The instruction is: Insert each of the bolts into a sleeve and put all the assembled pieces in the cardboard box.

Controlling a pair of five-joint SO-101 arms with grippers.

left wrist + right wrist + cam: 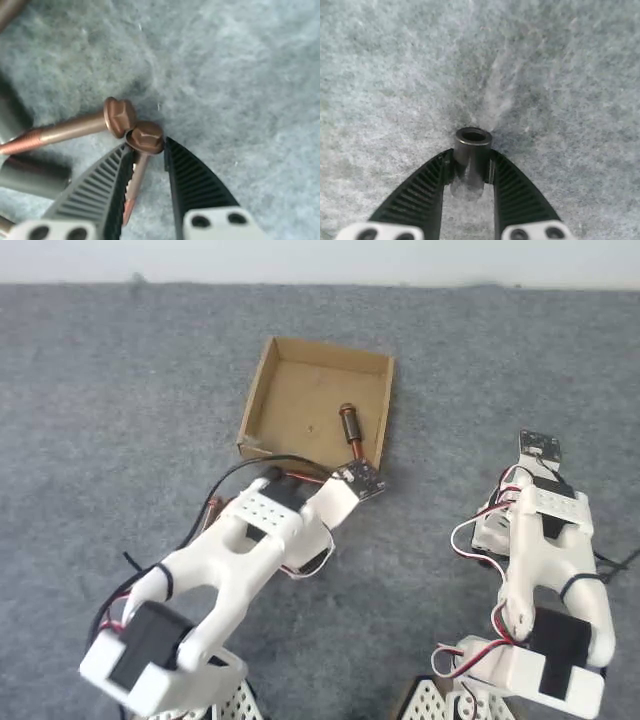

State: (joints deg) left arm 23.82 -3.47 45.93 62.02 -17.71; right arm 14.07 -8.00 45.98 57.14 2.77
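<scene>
A copper bolt (136, 175) lies on the grey carpet between the fingers of my left gripper (148, 150), which stands open around its shaft; the shaft rests against one finger and a gap shows at the other. The hex head (146, 137) touches the head of a second bolt (75, 128) lying crosswise. Dark sleeves (30, 175) lie beside them. My right gripper (471, 159) is shut on a dark sleeve (472, 144), held with its open end facing the camera just above the carpet. The cardboard box (262, 390) holds one assembled piece (349, 428).
In the high view the left arm (240, 550) stretches toward the box's near corner and covers the loose parts; a copper piece (214, 510) peeks out beside it. The right arm (545, 560) is folded at the right. Grey carpet (120, 390) surrounds everything.
</scene>
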